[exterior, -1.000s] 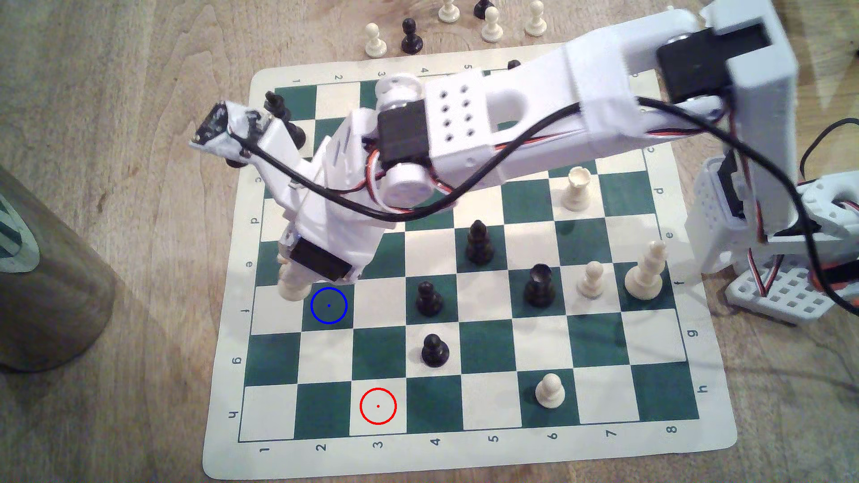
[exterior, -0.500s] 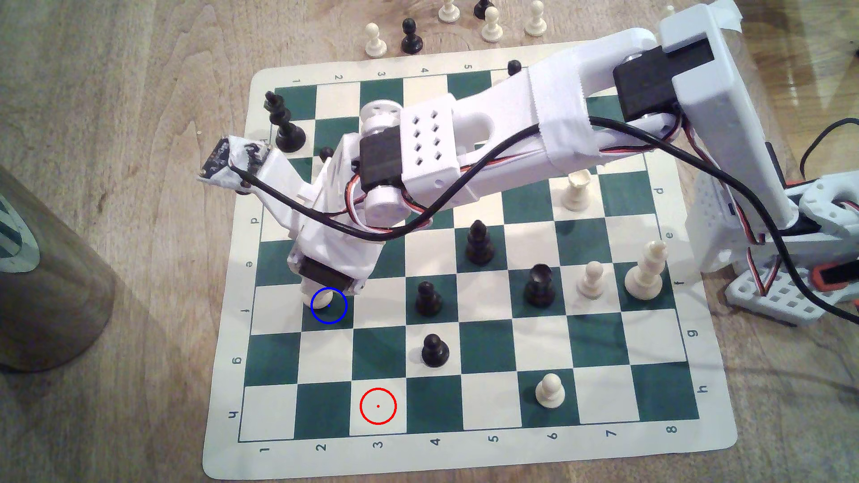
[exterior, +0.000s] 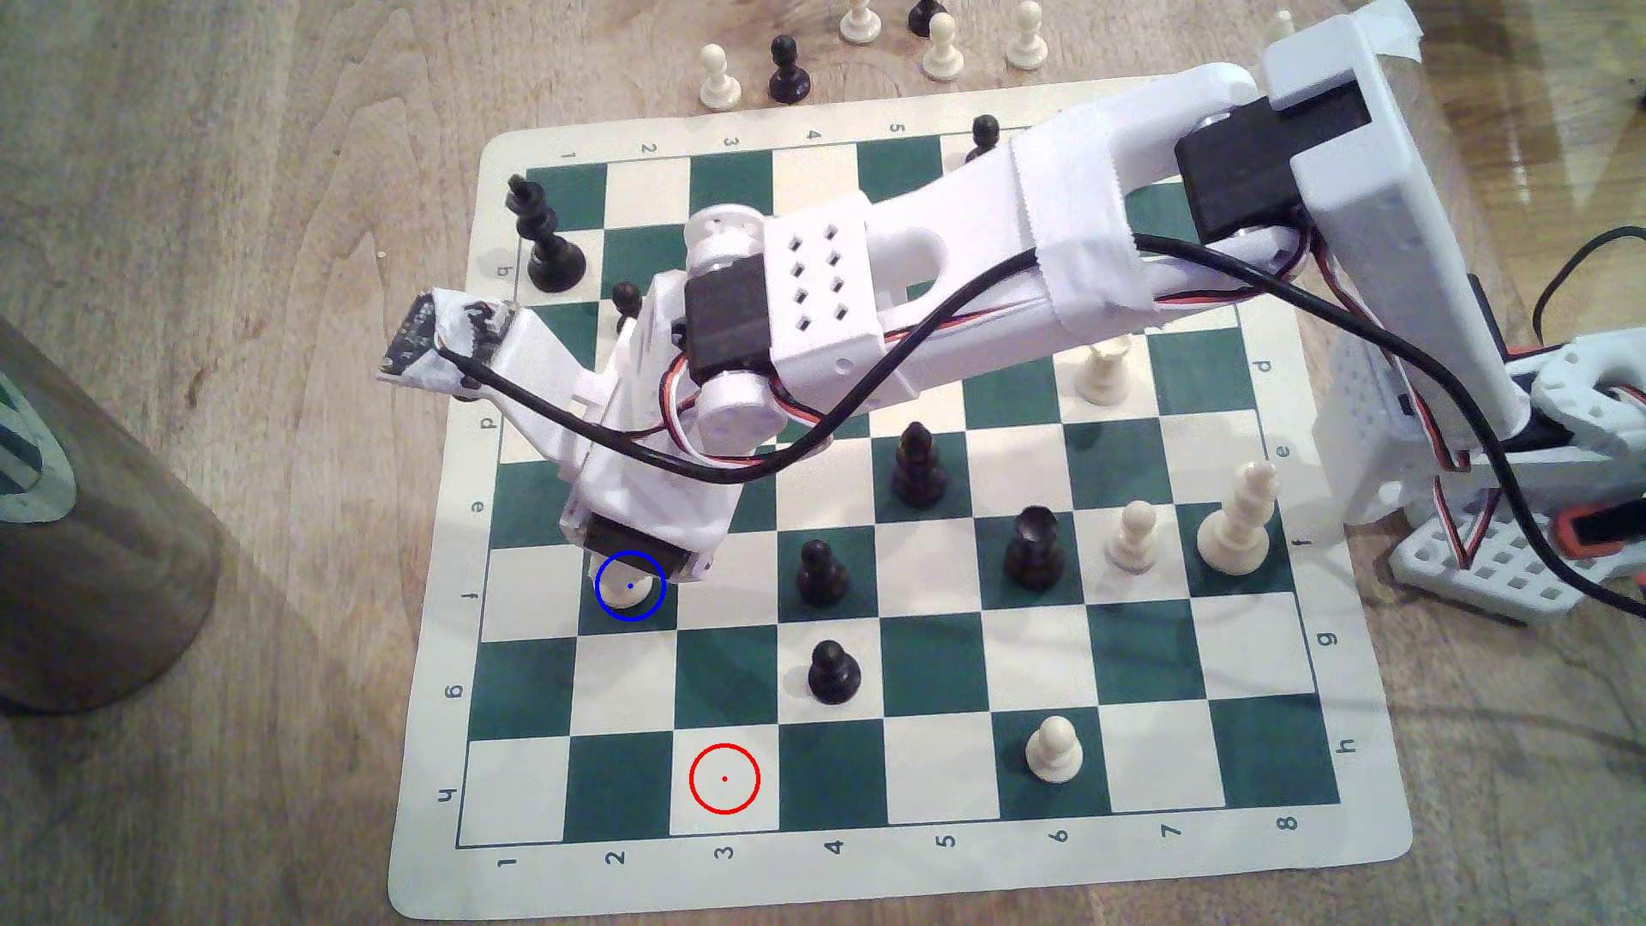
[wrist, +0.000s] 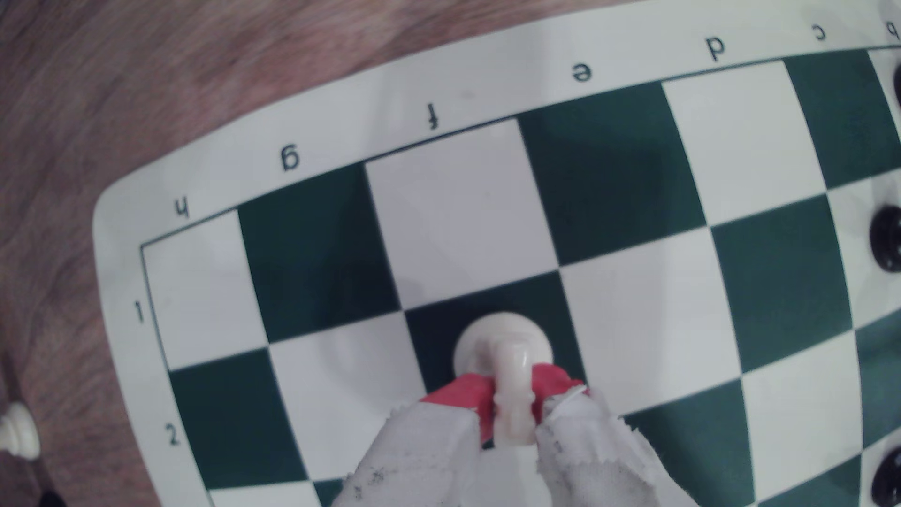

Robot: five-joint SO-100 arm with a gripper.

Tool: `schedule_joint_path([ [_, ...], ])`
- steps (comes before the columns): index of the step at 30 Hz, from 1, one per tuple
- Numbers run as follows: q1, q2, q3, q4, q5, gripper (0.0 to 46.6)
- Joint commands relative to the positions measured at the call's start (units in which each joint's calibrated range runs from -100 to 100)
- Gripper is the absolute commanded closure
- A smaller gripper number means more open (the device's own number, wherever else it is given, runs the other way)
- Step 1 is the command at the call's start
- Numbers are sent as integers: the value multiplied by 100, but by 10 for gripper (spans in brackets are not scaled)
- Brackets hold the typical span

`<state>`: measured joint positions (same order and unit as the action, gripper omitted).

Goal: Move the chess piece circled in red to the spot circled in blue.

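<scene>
While the gripper (wrist: 512, 390) clamps the cream knight (wrist: 507, 370) directly over the blue-ringed green square (exterior: 655, 614), ease straight down, seat the base flat, then release gently.

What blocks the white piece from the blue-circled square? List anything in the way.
Nothing visible. The gripper is shut on the white piece, whose base already sits over the blue-circled square. That square holds nothing else; the nearest black pawn stands two squares toward the exterior view's right.
</scene>
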<state>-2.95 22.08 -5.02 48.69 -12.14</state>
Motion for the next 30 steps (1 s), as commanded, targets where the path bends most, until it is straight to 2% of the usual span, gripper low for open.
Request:
schedule_joint_path([
  [1, -37, -323, -369, 78, 29, 462],
  [4, -61, -281, -369, 152, 54, 461],
  [8, -84, -221, -360, 160, 49, 394],
  [9, -92, -204, -360, 160, 39, 357],
  [14, -92, -204, -378, 160, 24, 266],
  [18, -92, -264, -369, 201, 34, 226],
  [24, -92, -680, -269, 512, 34, 213],
  [30, -92, -1987, 873, 602, 68, 192],
])
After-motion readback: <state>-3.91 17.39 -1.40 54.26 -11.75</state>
